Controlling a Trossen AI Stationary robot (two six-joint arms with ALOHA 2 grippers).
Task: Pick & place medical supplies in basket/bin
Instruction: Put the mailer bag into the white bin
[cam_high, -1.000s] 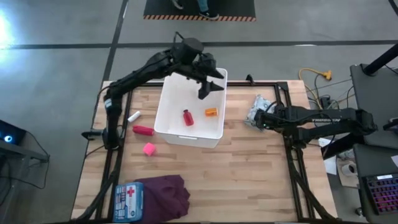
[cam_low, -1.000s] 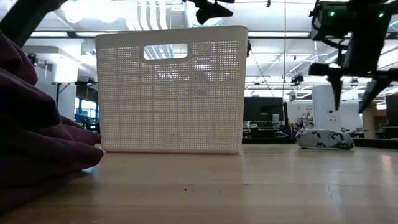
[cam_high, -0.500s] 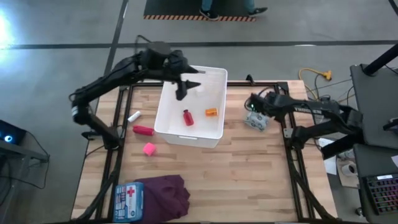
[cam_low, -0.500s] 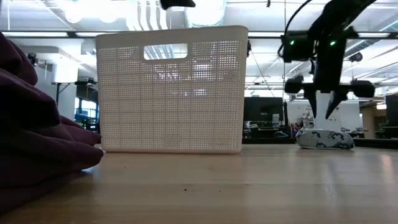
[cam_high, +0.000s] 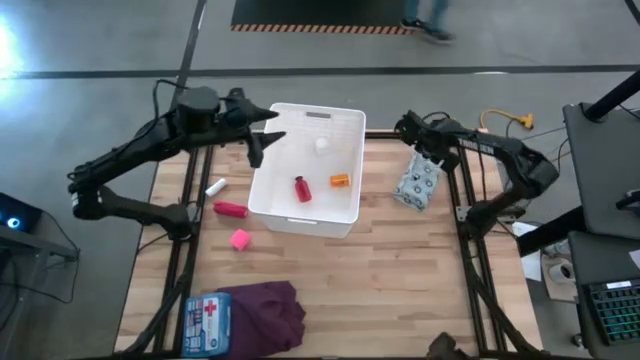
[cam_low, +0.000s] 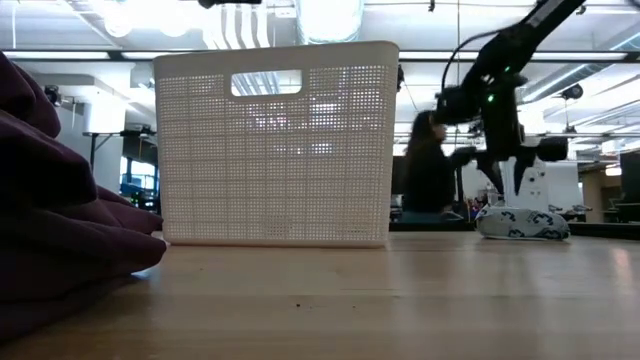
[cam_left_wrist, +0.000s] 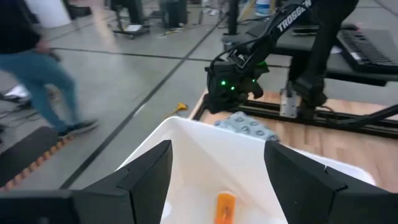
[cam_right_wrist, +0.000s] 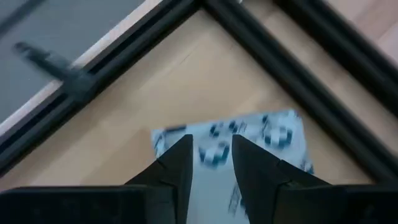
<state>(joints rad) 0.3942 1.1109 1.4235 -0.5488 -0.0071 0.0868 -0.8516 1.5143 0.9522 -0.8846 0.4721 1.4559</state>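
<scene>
At the near edge of the wooden table (cam_high: 400, 270) lay the blue first-aid pouch with a red cross (cam_high: 207, 320), touching the crumpled dark purple cloth (cam_high: 266, 313) beside it; farther in lay the small pink cube (cam_high: 239, 239), then the pink-red tube (cam_high: 230, 209) and the small white vial (cam_high: 214, 187), all on bare wood left of the white rectangular plastic basket with perforated walls (cam_high: 268, 175); inside the basket sat the small red bottle (cam_high: 302, 189), the small orange box (cam_high: 340, 181) and a small white object (cam_high: 322, 145) nearer the far wall; to the basket's right, well apart from it, lay the white-blue patterned pouch (cam_high: 417, 182) near the table's dark frame; the left gripper (cam_high: 262, 138) hung at the basket's far-left corner, its fingers (cam_left_wrist: 146, 177) spread wide and empty; the right gripper (cam_high: 418, 138) hovered just above the far end of the patterned pouch, its fingers (cam_right_wrist: 180, 163) parted narrowly with nothing between them; beyond the table a person (cam_low: 428, 170) showed in the room.
</scene>
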